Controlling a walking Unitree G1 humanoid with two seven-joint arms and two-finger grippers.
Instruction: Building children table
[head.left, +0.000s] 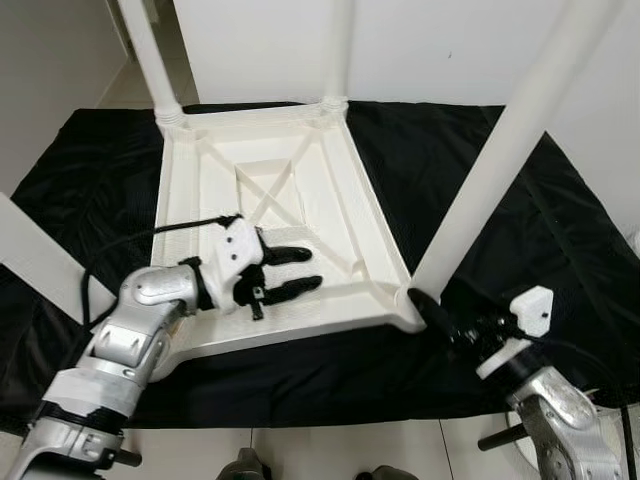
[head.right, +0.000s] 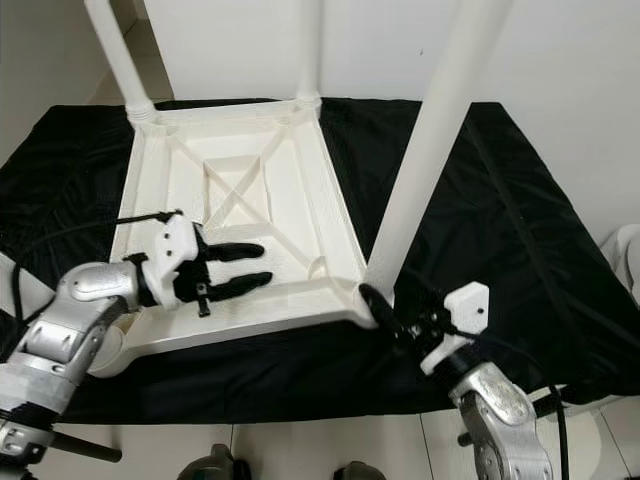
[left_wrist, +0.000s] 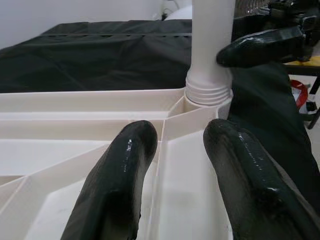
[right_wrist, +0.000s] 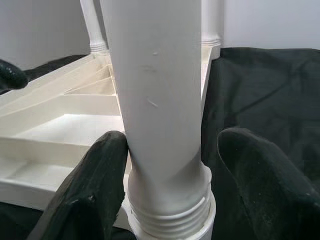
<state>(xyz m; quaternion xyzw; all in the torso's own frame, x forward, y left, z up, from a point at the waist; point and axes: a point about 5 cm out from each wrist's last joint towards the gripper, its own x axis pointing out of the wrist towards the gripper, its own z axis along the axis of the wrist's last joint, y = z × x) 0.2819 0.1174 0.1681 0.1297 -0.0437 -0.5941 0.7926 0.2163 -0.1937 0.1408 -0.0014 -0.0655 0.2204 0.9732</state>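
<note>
A white plastic children's table (head.left: 340, 190) lies upside down on a black cloth. Two legs stand in its far corners, left (head.left: 150, 60) and right (head.left: 338, 50). A third leg (head.left: 500, 160) rises from the near right corner. My right gripper (head.left: 430, 310) is open around this leg's base. In the right wrist view one finger (right_wrist: 95, 175) touches the leg (right_wrist: 160, 100) and the other finger (right_wrist: 260, 175) stands apart from it. My left gripper (head.left: 312, 270) is open, its fingers low over the table's ribbed underside near the front rim, nothing between them (left_wrist: 175, 165).
The black cloth (head.left: 90, 170) covers a raised work table under the children's table, with pale floor at the front. A fourth table leg rises at the left edge. A white wall stands close behind. A pale object (head.right: 625, 260) sits at the far right.
</note>
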